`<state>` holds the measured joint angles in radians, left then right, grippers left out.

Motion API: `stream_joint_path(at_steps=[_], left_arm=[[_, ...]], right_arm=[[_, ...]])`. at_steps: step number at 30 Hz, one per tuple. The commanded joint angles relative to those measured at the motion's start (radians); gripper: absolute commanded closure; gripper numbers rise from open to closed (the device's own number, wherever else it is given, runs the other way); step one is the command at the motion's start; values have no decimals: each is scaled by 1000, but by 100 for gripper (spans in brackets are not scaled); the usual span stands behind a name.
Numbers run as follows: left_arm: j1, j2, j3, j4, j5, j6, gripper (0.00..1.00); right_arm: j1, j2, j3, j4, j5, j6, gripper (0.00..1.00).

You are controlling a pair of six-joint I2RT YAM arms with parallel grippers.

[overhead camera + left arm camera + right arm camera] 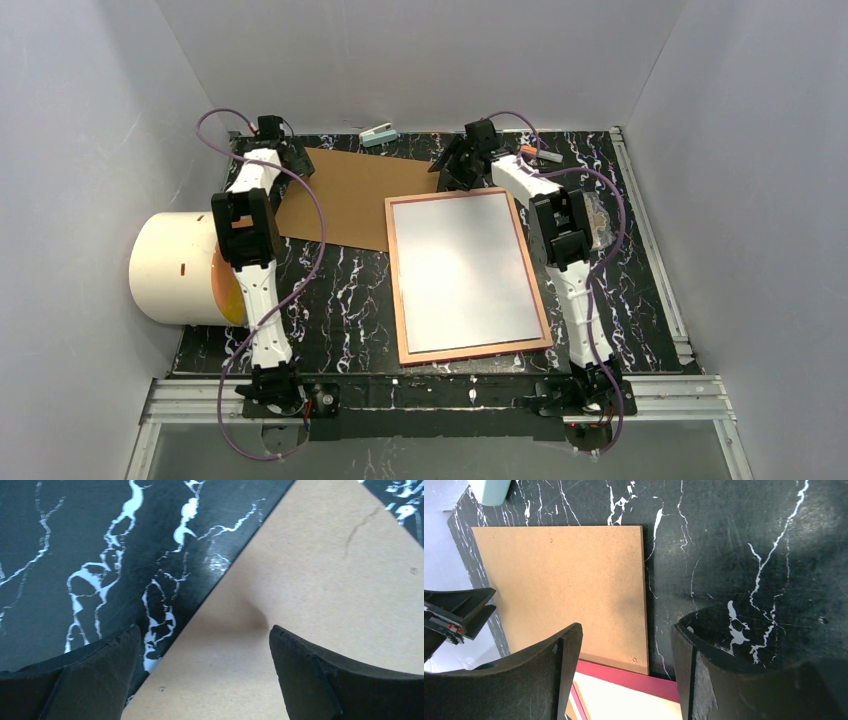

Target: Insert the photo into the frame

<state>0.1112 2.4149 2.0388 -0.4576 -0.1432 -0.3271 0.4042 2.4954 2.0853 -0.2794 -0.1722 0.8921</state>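
Marbled table point(340, 300): photo point(465, 265) in frame point(477, 351); left end effector point(202, 630), right end effector point(626, 626) both apart.

I see the black marbled counter point(350, 300) carrying the frame point(470, 350) flat, right of centre, with the photo point(465, 270) white side up within it. A brown board point(345, 200) lies at 11 o'clock, meeting the frame's far-left corner. A small teal object point(379, 134) sits at 12 o'clock.

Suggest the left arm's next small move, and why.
Probably lower the left gripper and pinch the backing board's edge to lift it: its open jaws straddle that edge, and the photo already lies white side up inside the frame, so the board seems next. The right gripper, open, hovers by the frame's far corner.
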Motion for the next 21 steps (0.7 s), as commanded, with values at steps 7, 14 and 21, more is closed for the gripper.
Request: stream_joint_path(at_steps=[7, 14, 21], left_arm=[[1, 22, 21, -93, 130, -14, 2], [1, 24, -24, -86, 233, -15, 5], [1, 32, -29, -67, 331, -4, 7]], right_arm=[[3, 101, 159, -129, -63, 11, 27], [3, 146, 121, 31, -163, 38, 27], [11, 135, 87, 206, -249, 60, 30]])
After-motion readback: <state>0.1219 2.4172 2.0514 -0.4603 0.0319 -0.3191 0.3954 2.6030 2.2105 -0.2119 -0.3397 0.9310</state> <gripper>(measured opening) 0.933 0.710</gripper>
